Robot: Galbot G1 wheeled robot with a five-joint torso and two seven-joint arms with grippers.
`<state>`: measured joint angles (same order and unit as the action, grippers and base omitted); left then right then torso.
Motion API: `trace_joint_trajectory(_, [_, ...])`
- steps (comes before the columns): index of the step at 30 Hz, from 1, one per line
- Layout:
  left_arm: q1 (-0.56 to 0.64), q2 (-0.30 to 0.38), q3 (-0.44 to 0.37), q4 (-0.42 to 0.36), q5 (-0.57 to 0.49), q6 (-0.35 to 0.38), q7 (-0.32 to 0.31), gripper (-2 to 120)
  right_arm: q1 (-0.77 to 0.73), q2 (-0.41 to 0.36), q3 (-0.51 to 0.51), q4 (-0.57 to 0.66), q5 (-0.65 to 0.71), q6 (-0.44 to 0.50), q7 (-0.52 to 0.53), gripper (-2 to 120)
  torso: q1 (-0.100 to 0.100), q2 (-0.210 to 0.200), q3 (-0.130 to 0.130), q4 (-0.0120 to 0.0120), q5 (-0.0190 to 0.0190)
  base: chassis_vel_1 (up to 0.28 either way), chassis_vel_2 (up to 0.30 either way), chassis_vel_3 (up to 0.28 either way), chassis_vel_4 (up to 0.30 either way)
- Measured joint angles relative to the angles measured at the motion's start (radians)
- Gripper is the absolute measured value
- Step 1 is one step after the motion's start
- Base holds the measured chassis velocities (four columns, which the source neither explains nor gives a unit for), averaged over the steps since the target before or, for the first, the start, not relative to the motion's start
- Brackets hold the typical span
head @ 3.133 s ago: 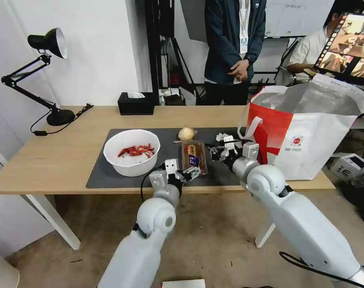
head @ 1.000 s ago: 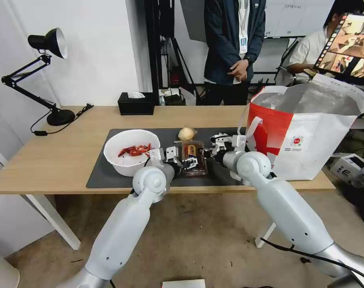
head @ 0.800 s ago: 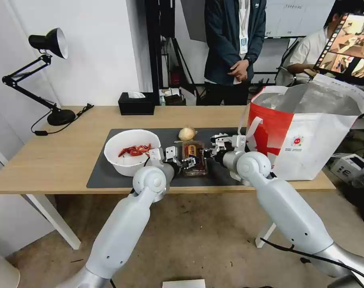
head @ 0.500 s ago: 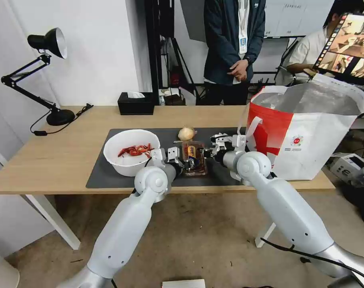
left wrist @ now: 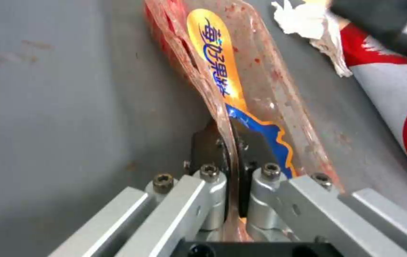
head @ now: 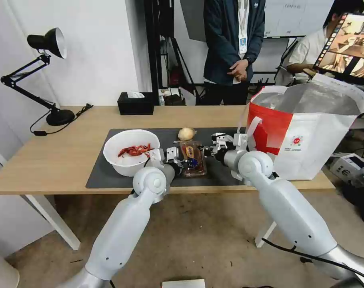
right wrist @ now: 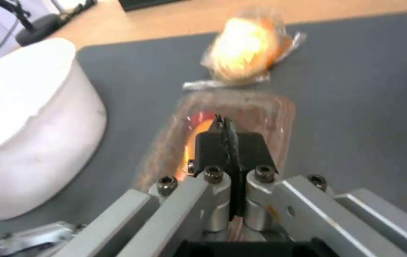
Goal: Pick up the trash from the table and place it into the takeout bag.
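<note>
A clear plastic tray (head: 194, 159) with a blue and orange label lies on the dark mat (head: 106, 172) of the table (head: 62, 156). My left gripper (head: 187, 162) is shut on the tray's near left rim (left wrist: 232, 71). My right gripper (head: 208, 151) is shut and empty just above its right part (right wrist: 260, 110). The white bowl (head: 118, 166) with red peel scraps stands left of the tray. A beige wrapped ball (head: 186, 133) lies just beyond the tray. A crumpled tissue (left wrist: 308, 21) sits close to the takeout bag (head: 310, 140), which stands open at the table's right end.
A black tissue box (head: 136, 103) stands at the table's back edge and a black desk lamp (head: 50, 80) at its far left. Two people and a screen (head: 348, 44) are behind the table. Both arms reach over the table's front edge.
Both arms have reached forward over the table. The left gripper went to the tray's left rim and shut on it. The right gripper came to the tray's right edge.
</note>
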<state>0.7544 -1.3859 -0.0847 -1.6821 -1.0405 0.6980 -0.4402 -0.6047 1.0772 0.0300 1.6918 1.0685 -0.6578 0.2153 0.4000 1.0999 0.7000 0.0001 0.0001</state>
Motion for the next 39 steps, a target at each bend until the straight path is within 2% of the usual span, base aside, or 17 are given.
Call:
trace_joint_trajectory(5, [0.007,0.001,-0.006,-0.009,-0.022,0.000,-0.005,1,-0.027,-0.028,0.024,0.077,0.015,0.000,0.034,0,0.000,0.000,0.000,0.0001,0.0000,0.000,0.000,0.000,0.000])
trace_joint_trajectory(8, [0.016,0.005,-0.020,-0.031,-0.078,0.001,-0.030,1,-0.097,-0.077,0.080,0.168,0.021,0.000,0.045,14,0.000,0.000,0.000,0.0001,-0.0002,0.000,0.000,0.000,0.000])
trace_joint_trajectory(9, [0.016,0.005,-0.020,-0.031,-0.078,0.001,-0.030,1,-0.097,-0.077,0.080,0.168,0.021,0.000,0.045,14,0.000,0.000,0.000,0.0001,-0.0002,0.000,0.000,0.000,0.000])
trace_joint_trajectory(12, [0.027,0.010,-0.027,-0.063,-0.110,0.003,-0.051,1,-0.214,-0.136,0.167,0.253,0.020,0.000,0.033,28,0.000,0.000,0.000,-0.0001,0.0002,0.000,0.000,0.000,0.000])
trace_joint_trajectory(13, [0.027,0.010,-0.027,-0.063,-0.110,0.003,-0.051,1,-0.214,-0.136,0.167,0.253,0.020,0.000,0.033,28,0.000,0.000,0.000,-0.0001,0.0002,0.000,0.000,0.000,0.000])
trace_joint_trajectory(16, [0.030,0.009,-0.031,-0.089,-0.136,0.006,-0.081,1,-0.342,-0.193,0.259,0.328,-0.008,0.003,-0.023,43,0.000,0.000,0.000,-0.0003,0.0001,0.000,0.000,0.000,0.000])
trace_joint_trajectory(18, [0.030,0.008,-0.033,-0.097,-0.145,0.006,-0.090,1,-0.384,-0.210,0.283,0.349,-0.032,0.014,-0.050,47,0.000,0.000,0.000,-0.0003,0.0001,0.000,0.000,0.000,0.000])
trace_joint_trajectory(20, [0.034,0.007,-0.040,-0.121,-0.170,0.006,-0.111,1,-0.475,-0.235,0.322,0.387,-0.108,0.064,-0.117,57,0.000,0.000,0.000,-0.0004,0.0000,0.000,0.000,0.000,0.000])
trace_joint_trajectory(21, [0.034,0.007,-0.040,-0.121,-0.170,0.006,-0.111,1,-0.475,-0.235,0.322,0.387,-0.108,0.064,-0.117,57,0.000,0.000,0.000,-0.0004,0.0000,0.000,0.000,0.000,0.000])
trace_joint_trajectory(24, [0.052,0.013,-0.049,-0.161,-0.196,0.006,-0.135,0,-0.585,-0.236,0.361,0.431,-0.240,0.138,-0.193,72,0.000,0.000,0.000,-0.0001,0.0000,0.000,0.000,0.000,0.000])
trace_joint_trajectory(25, [0.052,0.013,-0.049,-0.161,-0.196,0.006,-0.135,0,-0.585,-0.236,0.361,0.431,-0.240,0.138,-0.193,72,0.000,0.000,0.000,-0.0001,0.0000,0.000,0.000,0.000,0.000])
trace_joint_trajectory(28, [0.087,0.018,-0.078,-0.212,-0.236,0.005,-0.169,0,-0.644,-0.229,0.374,0.463,-0.311,0.167,-0.217,86,0.000,0.000,0.000,0.0000,-0.0001,0.000,0.000,0.000,0.000])
trace_joint_trajectory(29, [0.087,0.018,-0.078,-0.212,-0.236,0.005,-0.169,0,-0.644,-0.229,0.374,0.463,-0.311,0.167,-0.217,86,0.000,0.000,0.000,0.0000,-0.0001,0.000,0.000,0.000,0.000])
trace_joint_trajectory(32, [0.125,0.025,-0.122,-0.272,-0.297,0.001,-0.225,0,-0.673,-0.228,0.369,0.481,-0.331,0.190,-0.230,98,0.000,0.000,0.000,0.0001,-0.0003,0.000,0.000,0.000,0.000])
trace_joint_trajectory(37, [0.149,0.042,-0.140,-0.320,-0.323,-0.011,-0.245,0,-0.696,-0.230,0.367,0.490,-0.359,0.221,-0.255,100,0.000,0.000,0.000,0.0003,-0.0002,0.000,0.000,0.000,0.000])
trace_joint_trajectory(39, [0.161,0.053,-0.151,-0.363,-0.361,-0.019,-0.262,0,-0.720,-0.230,0.371,0.497,-0.395,0.259,-0.276,100,0.000,0.000,0.000,0.0001,-0.0003,0.000,0.000,0.000,0.000])
